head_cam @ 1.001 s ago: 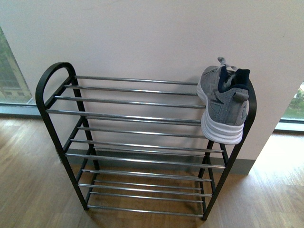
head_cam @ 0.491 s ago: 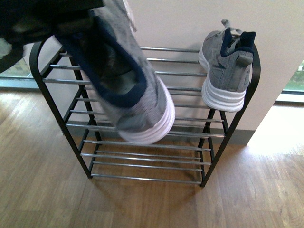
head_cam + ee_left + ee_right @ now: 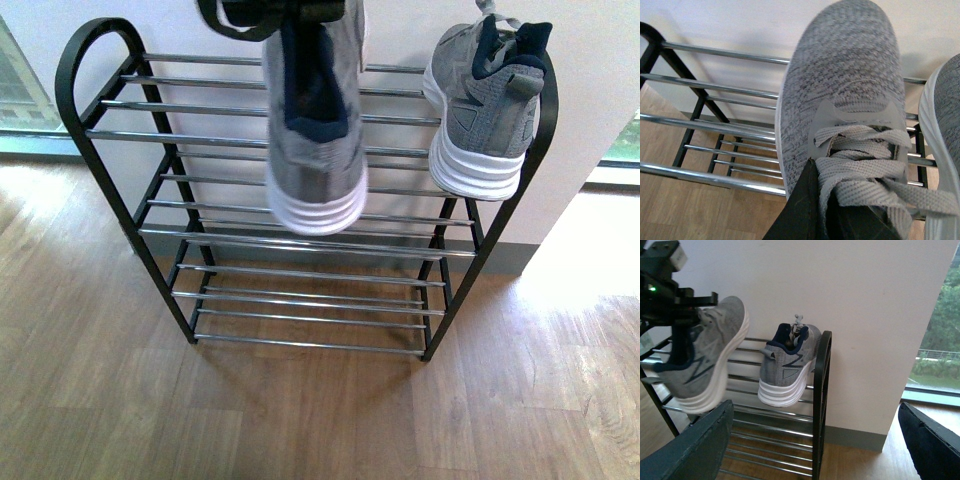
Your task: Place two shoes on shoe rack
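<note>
Swinging the second shoe (image 3: 315, 130) right and farther in than half a second ago, now dangling it heel-low over the top tier of the shoe rack (image 3: 75, 70), just left of the first shoe (image 3: 485, 110) already sitting at the right end. Keeping the left hand (image 3: 300, 18) clamped on tongue and navy collar; leaving the right hand (image 3: 815, 407) spread apart, empty. Judging it light, soft in the knit, firmer along the sole, so gripping at the collar and lowering sole-first.
</note>
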Motion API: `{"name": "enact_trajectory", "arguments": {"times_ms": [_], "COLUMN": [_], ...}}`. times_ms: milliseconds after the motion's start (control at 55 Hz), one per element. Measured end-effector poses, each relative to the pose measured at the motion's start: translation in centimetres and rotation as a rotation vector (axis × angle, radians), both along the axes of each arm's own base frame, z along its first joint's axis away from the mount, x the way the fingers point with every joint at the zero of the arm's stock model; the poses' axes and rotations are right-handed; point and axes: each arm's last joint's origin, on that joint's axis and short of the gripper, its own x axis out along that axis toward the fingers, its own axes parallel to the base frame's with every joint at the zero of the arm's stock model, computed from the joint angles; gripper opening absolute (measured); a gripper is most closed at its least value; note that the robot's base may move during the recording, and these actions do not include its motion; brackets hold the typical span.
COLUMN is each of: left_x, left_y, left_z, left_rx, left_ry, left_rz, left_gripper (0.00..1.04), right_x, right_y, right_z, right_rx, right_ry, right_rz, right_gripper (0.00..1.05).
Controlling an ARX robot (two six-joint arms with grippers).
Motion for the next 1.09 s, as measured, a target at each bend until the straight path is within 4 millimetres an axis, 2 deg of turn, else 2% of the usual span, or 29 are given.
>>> {"name": "enact_trajectory", "arguments": {"times_ms": [200, 364, 419, 528, 764, 1092], "left_x": [4.1, 6.4, 7.2, 7.5, 7.7, 7.5], "left_y": [-2.7, -4.6, -5.9, -6.9, -6.8, -6.7], "left_z": [-1.4, -2.8, -3.3, -3.6, -4.3, -4.1], "left_rx": [0.0, -0.021, -0.021, 0.003, 0.003, 0.001], "left_ry": [0.043, 0.088, 0.092, 0.096, 0.085, 0.082], "left_rz": [-0.002, -0.032, -0.058, -0.089, -0.087, -0.088], "left_gripper": [0.02, 0.02, 0.02, 0.02, 0.02, 0.02], "right_x": [0.0, 0.0, 0.0, 0.0, 0.0, 0.0], "right_y": [0.0, 0.0, 0.0, 0.0, 0.0, 0.0], "right_z": [0.0, 0.0, 0.0, 0.0, 0.0, 0.0], "right_rx": [0.0, 0.0, 0.0, 0.0, 0.0, 0.0], "right_ry": [0.0, 0.0, 0.0, 0.0, 0.0, 0.0], "right_rz": [0.0, 0.0, 0.0, 0.0, 0.0, 0.0], "right_gripper": [0.95, 0.95, 0.95, 0.95, 0.95, 0.95]}}
